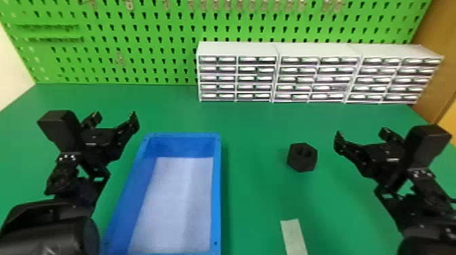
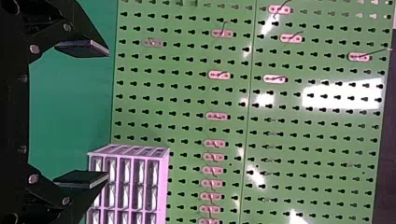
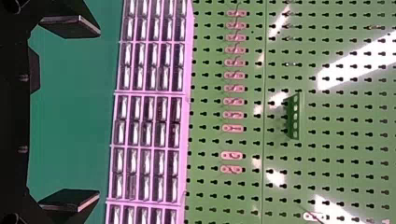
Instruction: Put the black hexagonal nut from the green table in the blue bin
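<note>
The black hexagonal nut (image 1: pixel 302 157) sits on the green table (image 1: pixel 258 190), to the right of the blue bin (image 1: pixel 217 190). My left gripper (image 1: pixel 115 118) is over the table at the bin's far left corner, its fingers spread and nothing between them; in the left wrist view the same gripper (image 2: pixel 107 114) stands open. To the right of the nut, apart from it, is my right gripper (image 1: pixel 361 134); the right wrist view has this gripper (image 3: pixel 99 114) wide open with nothing held.
White drawer cabinets (image 1: pixel 237 49) line the back right of the table. Behind them rises a green pegboard (image 1: pixel 135 67) with small hooks. A pale strip (image 1: pixel 293 237) lies near the front, right of the bin.
</note>
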